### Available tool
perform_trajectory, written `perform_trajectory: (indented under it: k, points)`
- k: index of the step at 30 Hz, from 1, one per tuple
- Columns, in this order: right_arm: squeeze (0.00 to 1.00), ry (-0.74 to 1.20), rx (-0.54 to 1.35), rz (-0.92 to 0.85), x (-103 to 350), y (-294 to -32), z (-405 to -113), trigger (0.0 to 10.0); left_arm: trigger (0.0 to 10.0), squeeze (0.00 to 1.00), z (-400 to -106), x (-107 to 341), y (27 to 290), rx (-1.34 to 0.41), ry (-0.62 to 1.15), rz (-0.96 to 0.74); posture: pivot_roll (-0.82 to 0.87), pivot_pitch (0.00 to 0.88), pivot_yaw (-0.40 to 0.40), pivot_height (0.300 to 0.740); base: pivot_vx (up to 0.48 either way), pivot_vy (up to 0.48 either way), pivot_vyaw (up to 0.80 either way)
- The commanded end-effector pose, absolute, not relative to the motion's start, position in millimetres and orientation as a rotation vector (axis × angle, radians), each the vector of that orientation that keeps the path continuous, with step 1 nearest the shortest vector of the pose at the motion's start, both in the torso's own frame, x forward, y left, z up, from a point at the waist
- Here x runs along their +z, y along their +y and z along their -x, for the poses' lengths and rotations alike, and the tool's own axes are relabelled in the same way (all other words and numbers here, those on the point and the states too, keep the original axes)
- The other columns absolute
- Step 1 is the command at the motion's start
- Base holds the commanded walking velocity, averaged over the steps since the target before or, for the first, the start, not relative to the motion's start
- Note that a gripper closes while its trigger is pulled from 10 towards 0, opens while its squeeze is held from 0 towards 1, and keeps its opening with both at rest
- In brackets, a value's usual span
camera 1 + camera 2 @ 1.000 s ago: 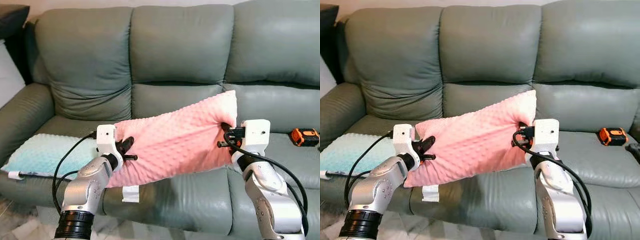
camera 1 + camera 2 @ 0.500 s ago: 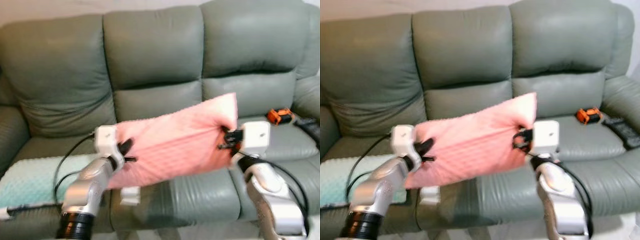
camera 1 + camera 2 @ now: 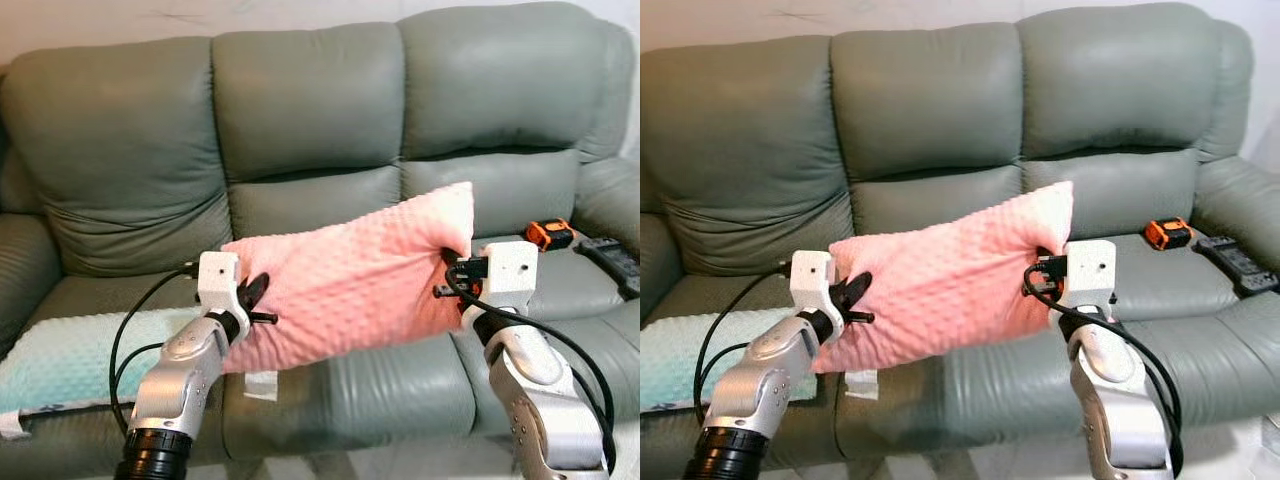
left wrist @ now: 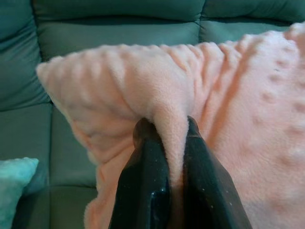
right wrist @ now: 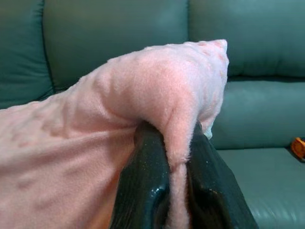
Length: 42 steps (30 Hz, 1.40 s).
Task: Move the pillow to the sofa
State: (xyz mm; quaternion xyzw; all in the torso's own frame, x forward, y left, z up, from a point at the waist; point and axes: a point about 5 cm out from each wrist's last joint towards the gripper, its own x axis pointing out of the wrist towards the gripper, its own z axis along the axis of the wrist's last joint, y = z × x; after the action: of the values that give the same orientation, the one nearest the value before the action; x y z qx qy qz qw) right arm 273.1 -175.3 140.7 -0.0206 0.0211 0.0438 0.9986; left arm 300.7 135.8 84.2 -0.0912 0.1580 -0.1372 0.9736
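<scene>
I hold a pink dotted pillow [image 3: 350, 280] in the air in front of the green leather sofa [image 3: 300, 110], over its middle seat, tilted up to the right. My left gripper [image 3: 255, 300] is shut on the pillow's left edge, a fold of pink fabric [image 4: 171, 129] pinched between its black fingers [image 4: 145, 181]. My right gripper [image 3: 450, 278] is shut on the pillow's right edge below its upper corner, with fabric [image 5: 176, 124] squeezed between its fingers [image 5: 143, 191].
A pale mint cushion [image 3: 70, 355] lies on the left seat. An orange and black tool [image 3: 548, 233] and a dark remote-like object [image 3: 610, 262] lie on the right seat. The sofa arm [image 3: 610, 190] rises at the far right.
The whole picture has shifted left, so the camera has turned right and the sofa's right end has come into view. Both grippers keep the same hold on the pillow.
</scene>
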Motion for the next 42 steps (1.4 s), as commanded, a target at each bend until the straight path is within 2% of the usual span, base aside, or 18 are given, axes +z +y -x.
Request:
perform_trajectory:
  k: [1,5,12,32,42]
  points:
    - [0.0,0.011,0.096,0.05,145.5,-173.8,-274.9,10.0,10.0,0.0,-301.2,80.6,142.4,-0.246,0.31,0.15,-0.09,0.0,0.072,0.74,0.0,0.0,0.0]
    - [0.0,0.024,0.099,0.06,139.9,-171.8,-275.4,10.0,10.0,0.0,-297.8,69.4,151.6,-0.215,0.333,0.122,-0.09,0.001,0.073,0.74,0.0,0.0,0.0]
    - [0.0,0.041,0.101,0.05,134.3,-168.4,-271.5,10.0,10.0,0.0,-287.7,60.6,162.5,-0.191,0.359,0.134,-0.08,0.052,0.092,0.74,0.04,0.0,0.0]
    - [0.0,0.089,0.1,0.012,119.7,-156.1,-254.9,10.0,10.0,0.0,-277.5,58.3,163.0,-0.24,0.391,0.124,-0.05,0.157,0.139,0.74,0.33,0.0,0.0]
    - [0.0,0.108,0.094,0.017,116.3,-160.9,-252.0,10.0,10.0,0.0,-272.7,55.9,168.9,-0.212,0.41,0.115,-0.05,0.161,0.135,0.74,0.0,0.0,0.0]
